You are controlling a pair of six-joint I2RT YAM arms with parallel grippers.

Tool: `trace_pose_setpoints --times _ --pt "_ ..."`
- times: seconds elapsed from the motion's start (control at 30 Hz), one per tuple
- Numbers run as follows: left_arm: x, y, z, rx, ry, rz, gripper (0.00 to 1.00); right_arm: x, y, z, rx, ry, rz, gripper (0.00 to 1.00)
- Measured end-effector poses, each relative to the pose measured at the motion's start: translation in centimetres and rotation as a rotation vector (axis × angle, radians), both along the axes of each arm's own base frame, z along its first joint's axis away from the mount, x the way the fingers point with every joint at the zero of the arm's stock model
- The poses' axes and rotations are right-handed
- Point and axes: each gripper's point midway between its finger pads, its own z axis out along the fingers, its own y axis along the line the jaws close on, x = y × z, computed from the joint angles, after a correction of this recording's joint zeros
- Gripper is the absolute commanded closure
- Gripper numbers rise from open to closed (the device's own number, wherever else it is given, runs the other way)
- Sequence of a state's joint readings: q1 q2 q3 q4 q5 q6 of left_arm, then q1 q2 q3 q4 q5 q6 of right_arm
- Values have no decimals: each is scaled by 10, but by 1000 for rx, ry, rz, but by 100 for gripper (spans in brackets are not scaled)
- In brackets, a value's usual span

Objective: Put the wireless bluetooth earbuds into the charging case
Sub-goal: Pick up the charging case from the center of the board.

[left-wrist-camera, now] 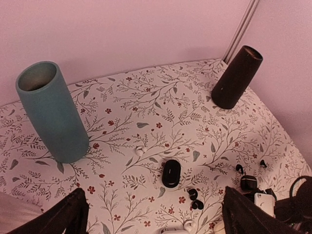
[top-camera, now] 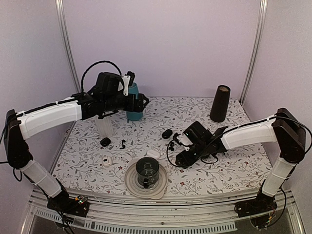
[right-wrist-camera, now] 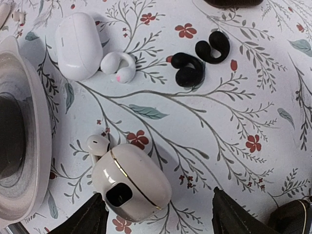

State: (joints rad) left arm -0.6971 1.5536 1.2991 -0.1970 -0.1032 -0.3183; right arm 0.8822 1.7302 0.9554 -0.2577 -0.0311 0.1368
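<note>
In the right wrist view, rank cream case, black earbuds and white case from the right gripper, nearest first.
1. The cream case, at the right gripper.
2. The black earbuds, ahead, slightly right.
3. The white case, far upper left.

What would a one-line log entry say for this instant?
left gripper: open, raised | right gripper: open, near cream case | black earbuds: loose on table, not cased
</note>
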Motion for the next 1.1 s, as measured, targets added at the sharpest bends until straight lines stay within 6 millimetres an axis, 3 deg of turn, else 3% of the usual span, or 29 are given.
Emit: trace_pose_setpoints --times 0.57,1.1 --pt "-2 5 13 -17 -30 13 4 2 -1 -10 -12 -5 17 33" --pt "-1 0 1 -55 23 14 4 2 4 -15 -42 -48 11 48"
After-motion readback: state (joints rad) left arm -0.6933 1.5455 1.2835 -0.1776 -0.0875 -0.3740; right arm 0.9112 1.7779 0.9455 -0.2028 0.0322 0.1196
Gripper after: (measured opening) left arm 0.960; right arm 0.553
